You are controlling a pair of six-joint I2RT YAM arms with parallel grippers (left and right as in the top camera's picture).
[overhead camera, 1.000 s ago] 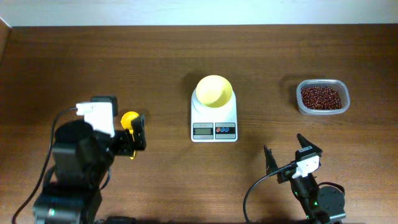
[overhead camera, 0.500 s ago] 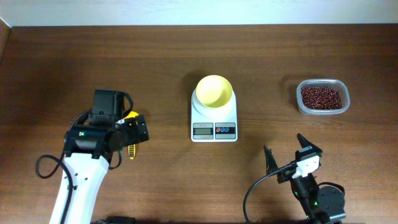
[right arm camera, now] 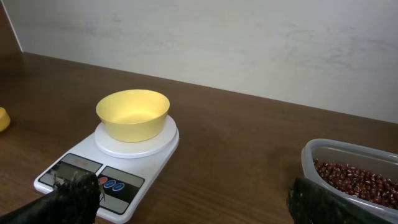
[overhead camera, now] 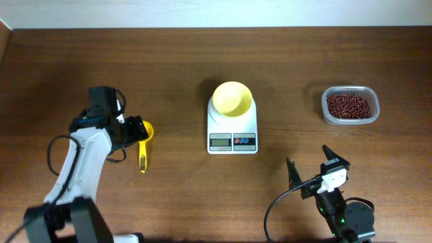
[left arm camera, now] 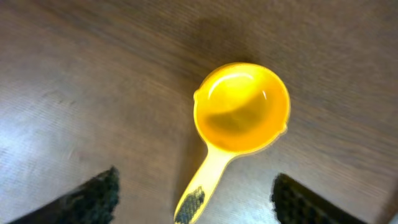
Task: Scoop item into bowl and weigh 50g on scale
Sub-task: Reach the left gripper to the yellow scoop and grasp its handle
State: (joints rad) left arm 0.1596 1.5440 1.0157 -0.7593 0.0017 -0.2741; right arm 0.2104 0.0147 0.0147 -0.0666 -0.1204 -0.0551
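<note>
The left gripper hangs over the scoop, jaws spread, nothing held. The scoop's handle runs toward the near table edge, cup end away. The left wrist view shows what overhead hides: the handle lies between the fingers, cup empty. How high they stand, I can't tell. The right gripper rests agape. The beans lie far right, and the bowl sits on the scale.

The left arm swings round and stretches out along the left side of the desk, its wrist now farther back. The left gripper comes down over the scoop, whose yellow handle, half covered a second ago, now shows in full.
</note>
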